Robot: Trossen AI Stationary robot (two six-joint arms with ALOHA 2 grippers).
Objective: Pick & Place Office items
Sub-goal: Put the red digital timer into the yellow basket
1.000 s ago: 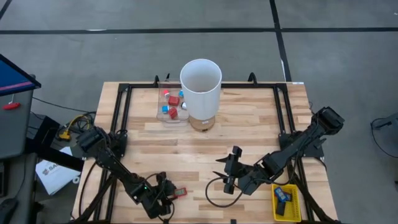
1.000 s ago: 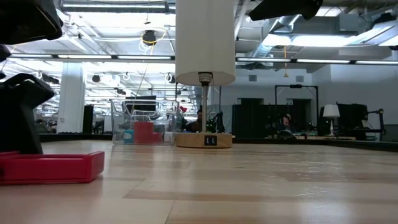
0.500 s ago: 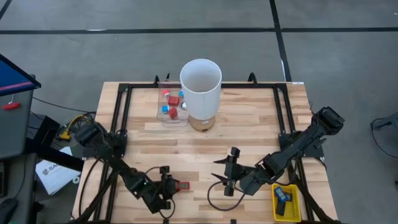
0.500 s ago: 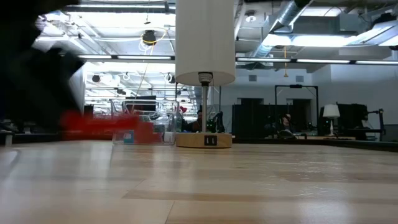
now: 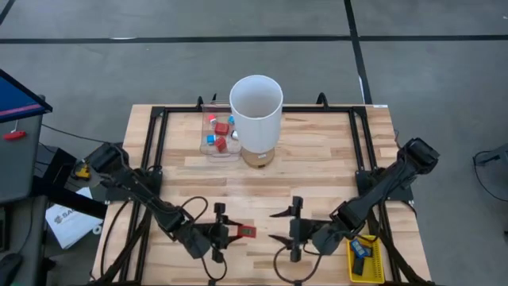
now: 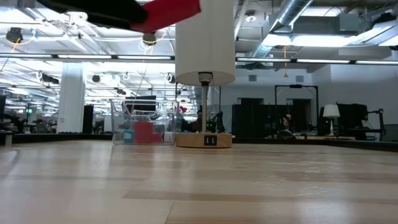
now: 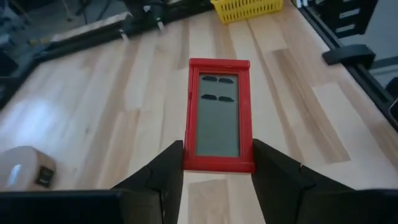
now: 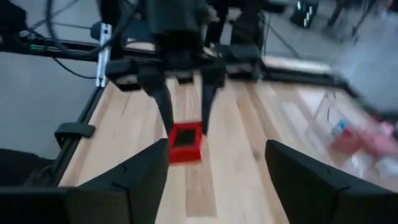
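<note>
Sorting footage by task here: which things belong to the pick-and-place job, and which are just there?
Job: red flat piece clamped in the left gripper; red and blue pieces in the clear bin; yellow basket; right gripper, open.
Bystander: white cylinder.

Open-plan lab, exposed ceiling ducts (image 6: 292, 15), workstations
</note>
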